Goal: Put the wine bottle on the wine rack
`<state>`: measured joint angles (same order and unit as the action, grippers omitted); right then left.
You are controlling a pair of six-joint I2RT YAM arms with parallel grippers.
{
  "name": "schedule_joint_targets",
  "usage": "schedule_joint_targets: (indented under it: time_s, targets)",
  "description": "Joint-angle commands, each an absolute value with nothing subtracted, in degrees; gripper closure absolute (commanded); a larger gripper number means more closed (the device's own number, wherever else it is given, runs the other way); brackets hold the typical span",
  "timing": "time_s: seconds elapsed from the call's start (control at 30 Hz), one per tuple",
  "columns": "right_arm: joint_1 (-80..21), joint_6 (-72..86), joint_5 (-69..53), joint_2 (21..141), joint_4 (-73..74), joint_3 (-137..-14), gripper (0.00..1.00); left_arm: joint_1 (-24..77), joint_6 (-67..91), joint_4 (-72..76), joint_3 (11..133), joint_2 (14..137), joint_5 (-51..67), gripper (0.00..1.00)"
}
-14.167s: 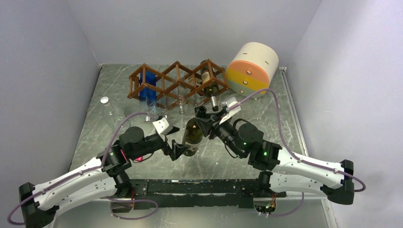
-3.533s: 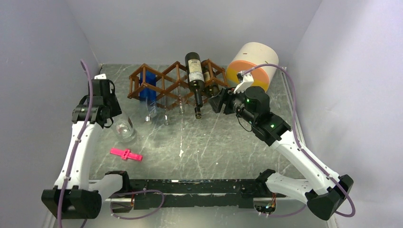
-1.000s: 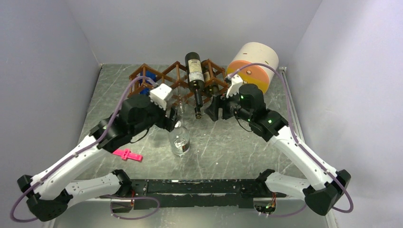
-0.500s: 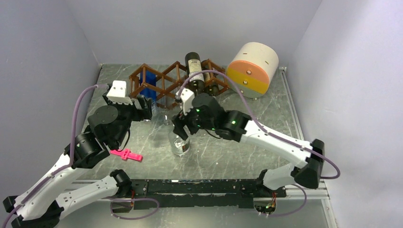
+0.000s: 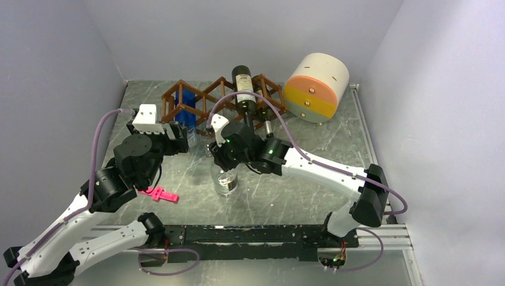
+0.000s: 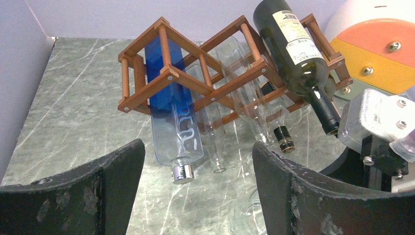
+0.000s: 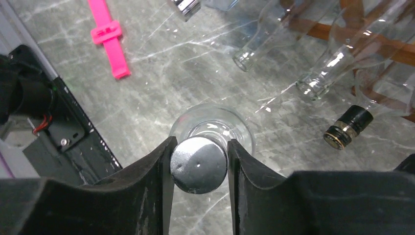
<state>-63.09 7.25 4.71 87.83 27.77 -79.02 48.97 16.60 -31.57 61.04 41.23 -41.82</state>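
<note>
A clear glass bottle (image 5: 226, 180) stands upright on the table in front of the wine rack (image 5: 205, 102). My right gripper (image 5: 223, 159) is over it from above and is shut on its silver-grey round cap (image 7: 198, 165), one finger on each side. My left gripper (image 6: 198, 196) is open and empty, to the left of the bottle and facing the rack (image 6: 195, 78). A dark wine bottle (image 5: 244, 95) lies on top of the rack, neck toward me; it also shows in the left wrist view (image 6: 293, 49).
The rack holds a blue bottle (image 6: 173, 117), clear bottles (image 6: 213, 142) and another dark bottle with its neck (image 6: 281, 134) sticking out. A cream, orange and yellow cylinder (image 5: 315, 86) lies right of the rack. A pink clip (image 5: 158, 193) lies near the left arm.
My left gripper has let go of the clear bottle and drawn back to the left. My right arm has swung over from the rack and closed on the bottle's cap.
</note>
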Motion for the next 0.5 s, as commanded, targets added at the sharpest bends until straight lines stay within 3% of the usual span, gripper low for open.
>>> schedule_joint_targets:
  time_s: [0.0, 0.23, 0.47]
  targets:
    - [-63.42, 8.75, 7.30, 86.90, 23.35, -76.76, 0.68, 49.13, 18.14, -32.30, 60.88, 41.54, -42.34, 0.15]
    - [-63.42, 11.50, 11.15, 81.23, 15.45, -66.53, 0.87, 49.13, 20.45, -34.33, 60.43, 44.53, -41.42, 0.13]
    - [-62.76, 16.46, 14.44, 66.92, -1.07, -44.35, 0.95, 46.94, 23.42, -31.93, 58.50, 47.97, -34.47, 0.12]
